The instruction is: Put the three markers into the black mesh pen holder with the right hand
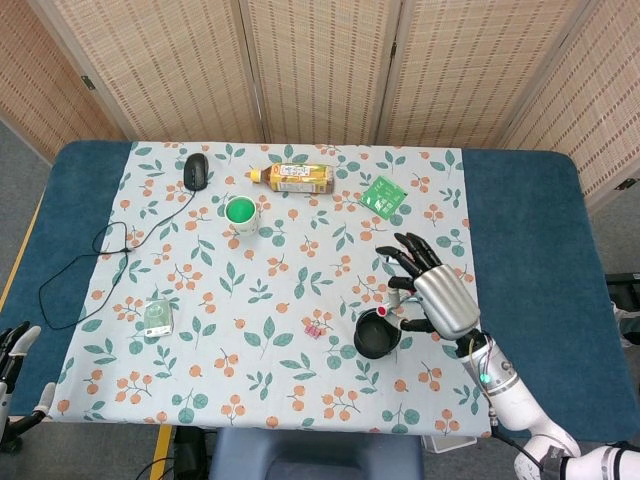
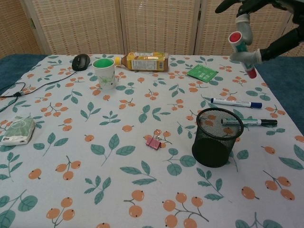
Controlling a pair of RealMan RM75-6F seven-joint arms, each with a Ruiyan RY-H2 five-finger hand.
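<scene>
My right hand (image 1: 438, 298) is raised above the table's right side and pinches a red-capped marker (image 2: 236, 39) between thumb and fingers. In the chest view that hand (image 2: 280, 43) sits high at the top right, the marker tilted in it. The black mesh pen holder (image 2: 217, 137) stands upright on the cloth, just left of the hand in the head view (image 1: 377, 336). A blue-capped marker (image 2: 236, 102) and a black marker (image 2: 249, 122) lie flat behind and to the right of the holder. My left hand (image 1: 14, 348) hangs off the table's lower left corner, holding nothing.
A green cup (image 2: 104, 72), a lying tea bottle (image 2: 142, 61), a black mouse (image 2: 80, 61) with its cable, and a green packet (image 2: 202, 72) fill the far side. A pink binder clip (image 2: 153, 142) lies left of the holder. A tissue pack (image 2: 18, 130) lies far left.
</scene>
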